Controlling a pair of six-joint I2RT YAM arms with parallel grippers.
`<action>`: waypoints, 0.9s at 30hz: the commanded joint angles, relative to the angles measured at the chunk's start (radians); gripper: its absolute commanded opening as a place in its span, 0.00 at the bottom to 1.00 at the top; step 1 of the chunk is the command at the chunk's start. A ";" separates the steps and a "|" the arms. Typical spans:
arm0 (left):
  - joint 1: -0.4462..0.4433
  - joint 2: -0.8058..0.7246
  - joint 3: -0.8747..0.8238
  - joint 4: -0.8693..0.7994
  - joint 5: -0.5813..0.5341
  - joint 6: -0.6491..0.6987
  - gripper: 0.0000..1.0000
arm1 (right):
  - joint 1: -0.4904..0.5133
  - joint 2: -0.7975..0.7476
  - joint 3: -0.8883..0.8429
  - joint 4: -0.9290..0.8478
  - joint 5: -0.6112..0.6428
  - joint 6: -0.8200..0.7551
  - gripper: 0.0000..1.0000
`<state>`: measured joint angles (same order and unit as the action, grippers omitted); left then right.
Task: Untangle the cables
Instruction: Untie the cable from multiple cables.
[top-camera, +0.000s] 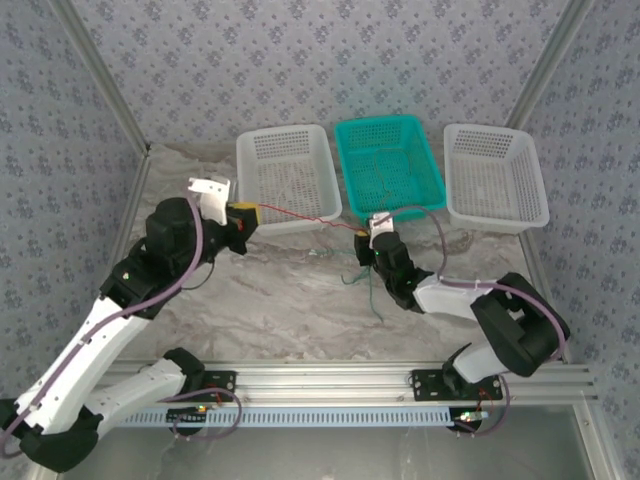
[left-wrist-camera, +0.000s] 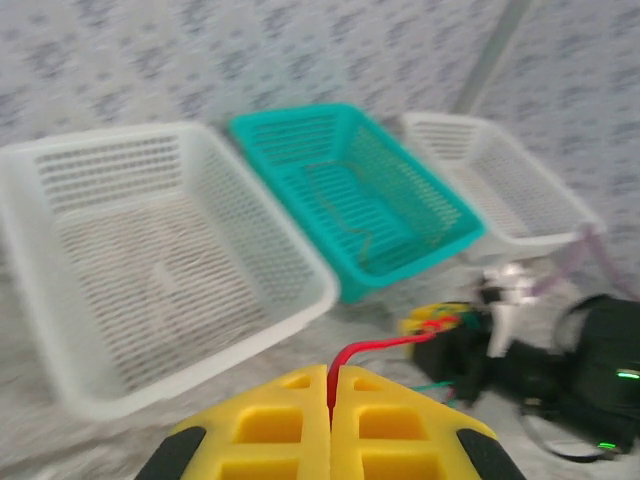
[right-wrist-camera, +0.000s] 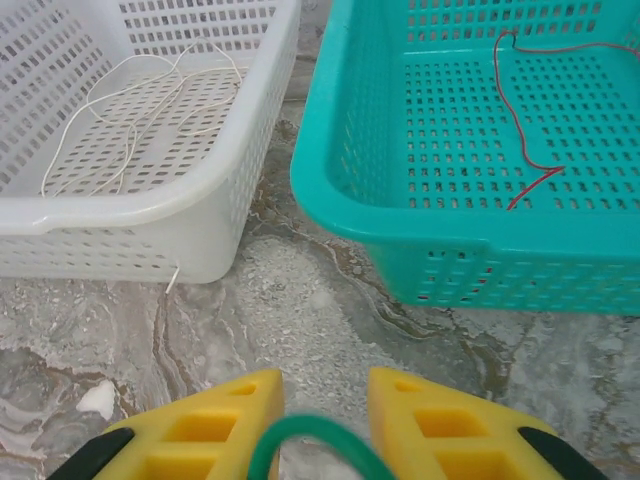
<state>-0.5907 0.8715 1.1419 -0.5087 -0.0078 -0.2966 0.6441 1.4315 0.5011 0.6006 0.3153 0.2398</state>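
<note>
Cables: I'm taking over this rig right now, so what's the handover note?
Left gripper: shut on the red cable.
Right gripper: jaws apart, green cable looped between them.
Done: whitish cable lies in the white basket; another red wire lies in the teal basket.
Left: the red cable and green cable appear to meet at the right gripper; separate them.

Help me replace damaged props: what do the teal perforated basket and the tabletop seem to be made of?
Teal perforated basket: likely moulded plastic, smooth with a slight sheen, judging by its uniform colour, rolled rim and regular slots.
Grey-veined tabletop: looks like marble, but possibly a printed laminate; matte, swirling veined pattern.
</note>
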 joint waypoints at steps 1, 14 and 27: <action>0.115 -0.020 0.117 -0.068 -0.073 0.040 0.00 | -0.029 -0.043 -0.054 -0.129 0.050 -0.029 0.33; 0.411 -0.021 0.139 -0.139 0.118 0.029 0.00 | -0.126 -0.213 -0.195 -0.194 0.031 0.059 0.34; 0.434 -0.047 0.084 -0.041 0.313 0.009 0.00 | -0.162 -0.417 -0.090 -0.397 -0.160 0.123 0.83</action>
<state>-0.1627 0.8497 1.2182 -0.5995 0.2760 -0.2821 0.4763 1.0672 0.3405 0.3000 0.1905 0.3389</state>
